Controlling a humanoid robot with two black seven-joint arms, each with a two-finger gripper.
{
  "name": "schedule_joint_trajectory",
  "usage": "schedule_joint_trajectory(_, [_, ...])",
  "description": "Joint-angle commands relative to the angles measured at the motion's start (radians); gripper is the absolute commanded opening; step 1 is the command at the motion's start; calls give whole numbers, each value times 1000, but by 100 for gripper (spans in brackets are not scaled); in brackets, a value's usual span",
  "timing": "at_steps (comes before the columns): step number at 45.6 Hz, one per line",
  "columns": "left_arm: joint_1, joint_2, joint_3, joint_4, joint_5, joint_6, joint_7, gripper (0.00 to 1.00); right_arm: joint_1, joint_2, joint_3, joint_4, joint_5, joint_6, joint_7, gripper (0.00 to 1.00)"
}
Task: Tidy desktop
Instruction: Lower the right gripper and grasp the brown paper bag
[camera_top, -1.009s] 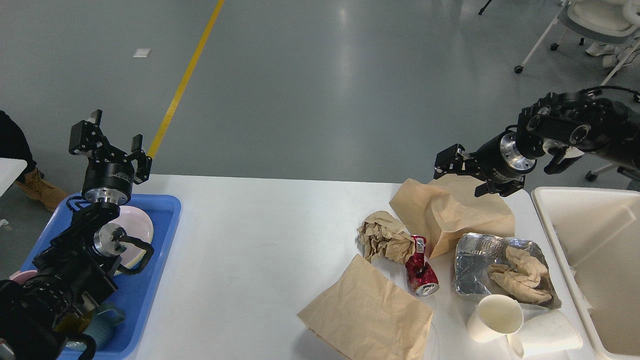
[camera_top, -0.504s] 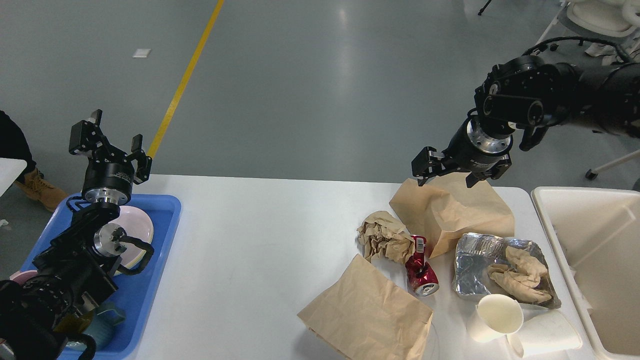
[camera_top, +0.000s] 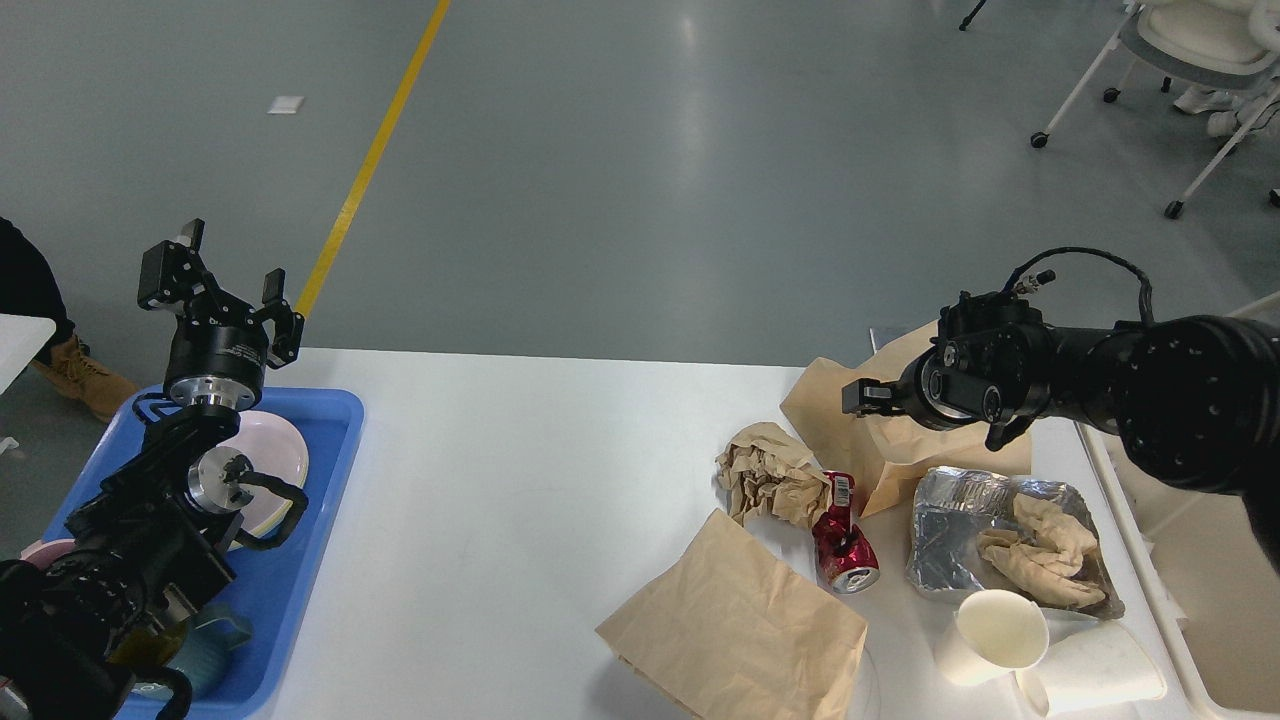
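The white desktop (camera_top: 520, 480) carries litter on its right half. There is a brown paper bag (camera_top: 825, 400) at the back, a crumpled brown paper (camera_top: 770, 480), a crushed red can (camera_top: 845, 545) and a flat brown bag (camera_top: 735, 625) near the front. My right gripper (camera_top: 865, 395) points left, low over the back bag, seen edge-on so its fingers cannot be told apart. My left gripper (camera_top: 222, 275) stands open and empty, raised above the far end of the blue tray (camera_top: 320, 500).
A foil container (camera_top: 950, 515) holds crumpled paper (camera_top: 1040, 550). Two white paper cups (camera_top: 995, 635) lie at the front right. A cream-white bin (camera_top: 1200, 610) stands off the right edge, partly behind my right arm. The blue tray holds a pink plate (camera_top: 285, 455).
My right arm has swung down and forward from above the table's far edge. Its gripper now sits low over the back paper bag. The left arm has not moved.
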Motion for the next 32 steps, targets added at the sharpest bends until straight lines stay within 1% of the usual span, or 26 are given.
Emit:
schedule_joint_trajectory(1, [-1, 0, 0, 0, -1, 0, 0, 96, -55, 10, 0, -63, 0, -16, -17, 100])
schedule_joint_trajectory(2, [0, 0, 0, 0, -1, 0, 0, 96, -63, 14, 0, -73, 0, -16, -20, 98])
schedule_joint_trajectory(5, [0, 0, 0, 0, -1, 0, 0, 96, -77, 16, 0, -82, 0, -16, -31, 86])
schedule_joint_trajectory(8, [0, 0, 0, 0, 1, 0, 0, 96, -83, 16, 0, -82, 1, -16, -45, 64])
schedule_joint_trajectory(11, [-1, 0, 0, 0, 1, 0, 0, 96, -92, 16, 0, -82, 4, -16, -51, 39])
schedule_joint_trajectory(17, [0, 0, 0, 0, -1, 0, 0, 96, -97, 16, 4, -83, 7, -16, -49, 2])
schedule_joint_trajectory(18, [0, 0, 0, 0, 1, 0, 0, 96, -97, 16, 6, -83, 12, -16, -49, 0])
schedule_joint_trajectory(27, [0, 0, 0, 0, -1, 0, 0, 96, -92, 14, 21, -83, 17, -25, -49, 0])
schedule_joint_trajectory(32, [-1, 0, 0, 0, -1, 0, 0, 96, -74, 16, 34, -80, 17, -67, -49, 0])
